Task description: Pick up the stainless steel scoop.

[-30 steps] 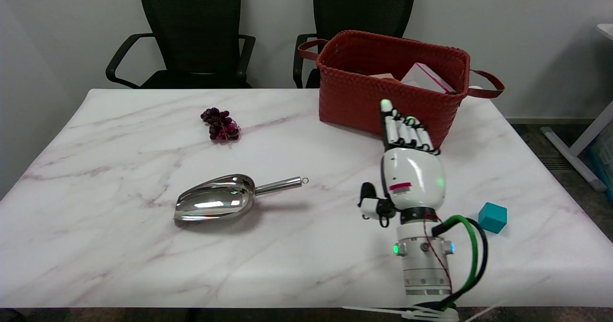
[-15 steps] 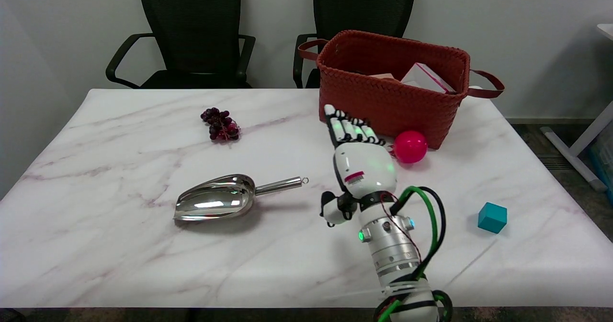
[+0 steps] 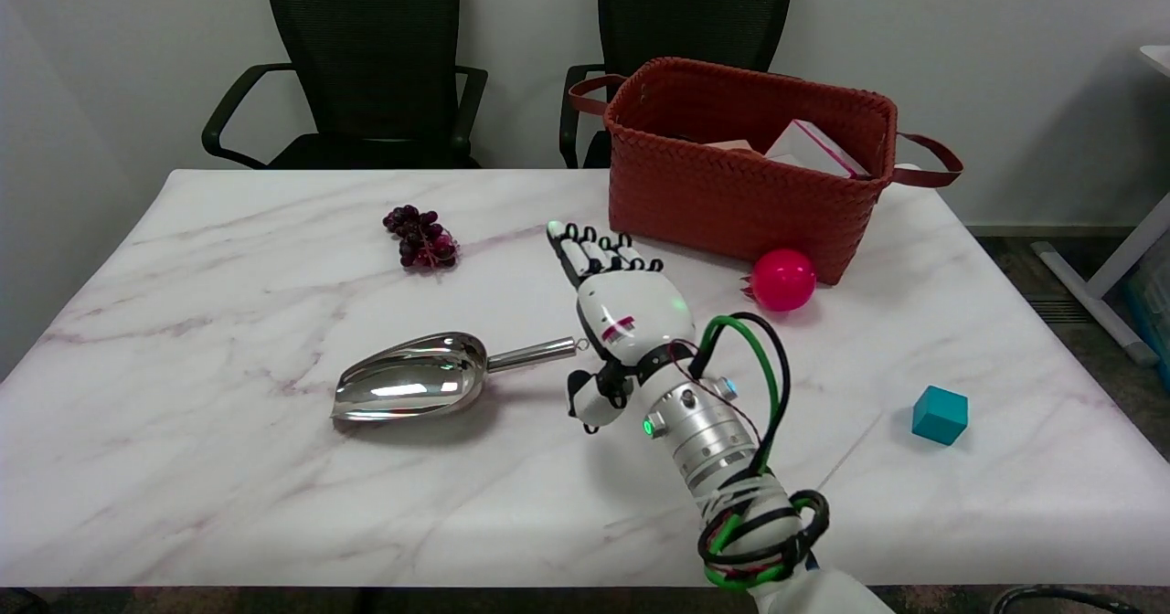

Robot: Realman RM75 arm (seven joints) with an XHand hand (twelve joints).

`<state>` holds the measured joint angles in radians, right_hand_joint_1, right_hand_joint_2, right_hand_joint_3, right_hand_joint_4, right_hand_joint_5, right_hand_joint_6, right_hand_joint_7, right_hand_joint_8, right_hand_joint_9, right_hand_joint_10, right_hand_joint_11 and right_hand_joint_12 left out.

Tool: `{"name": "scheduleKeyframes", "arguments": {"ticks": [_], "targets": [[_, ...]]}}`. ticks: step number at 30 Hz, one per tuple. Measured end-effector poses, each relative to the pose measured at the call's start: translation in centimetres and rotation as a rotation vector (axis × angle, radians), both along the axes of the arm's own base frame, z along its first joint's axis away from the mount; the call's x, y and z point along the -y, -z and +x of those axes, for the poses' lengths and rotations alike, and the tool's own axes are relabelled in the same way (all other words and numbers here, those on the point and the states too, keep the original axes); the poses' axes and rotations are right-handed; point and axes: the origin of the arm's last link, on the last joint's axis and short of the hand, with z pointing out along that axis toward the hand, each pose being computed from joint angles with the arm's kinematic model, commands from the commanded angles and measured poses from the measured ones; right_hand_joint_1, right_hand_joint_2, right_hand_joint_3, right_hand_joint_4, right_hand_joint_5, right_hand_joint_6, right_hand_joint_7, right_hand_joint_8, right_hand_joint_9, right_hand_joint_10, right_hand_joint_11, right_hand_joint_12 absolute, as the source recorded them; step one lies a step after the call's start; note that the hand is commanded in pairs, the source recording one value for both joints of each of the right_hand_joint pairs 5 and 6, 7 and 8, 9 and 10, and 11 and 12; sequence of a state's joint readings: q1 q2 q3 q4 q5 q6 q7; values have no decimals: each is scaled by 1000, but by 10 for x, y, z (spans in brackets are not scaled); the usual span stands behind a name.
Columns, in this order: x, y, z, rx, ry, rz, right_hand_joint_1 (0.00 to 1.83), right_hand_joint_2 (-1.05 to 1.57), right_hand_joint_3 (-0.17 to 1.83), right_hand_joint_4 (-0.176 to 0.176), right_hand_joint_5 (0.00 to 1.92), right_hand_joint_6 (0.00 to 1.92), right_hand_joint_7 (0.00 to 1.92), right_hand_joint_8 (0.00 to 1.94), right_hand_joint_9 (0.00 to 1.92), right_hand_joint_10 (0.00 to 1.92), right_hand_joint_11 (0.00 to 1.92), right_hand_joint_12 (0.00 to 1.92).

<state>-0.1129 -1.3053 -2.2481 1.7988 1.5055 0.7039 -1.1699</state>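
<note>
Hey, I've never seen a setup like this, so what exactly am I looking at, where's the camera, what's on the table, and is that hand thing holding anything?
This is a robot arm ending in a black-and-white mechanical hand, steered remotely by a person. It is the robot's right arm, reaching in from the lower right. The single picture comes from a camera on the robot's head, looking down and across a marble-patterned table.

On the table lie a stainless steel scoop with its handle pointing right, a bunch of dark grapes, a pink ball, a teal cube and a woven red-brown basket with some boxes inside. Two black chairs stand behind.

The hand holds nothing. Its fingers are stretched out, and it sits just right of the scoop's handle tip, which it is meant to pick up.
</note>
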Motion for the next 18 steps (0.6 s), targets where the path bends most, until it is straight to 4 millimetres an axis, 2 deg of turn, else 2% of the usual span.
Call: {"name": "scheduleKeyframes", "arguments": {"ticks": [18], "targets": [[51,0,-12,-133,84,65,1347,157,1293,0,35,35,124,124,351,351,205,205]]}}
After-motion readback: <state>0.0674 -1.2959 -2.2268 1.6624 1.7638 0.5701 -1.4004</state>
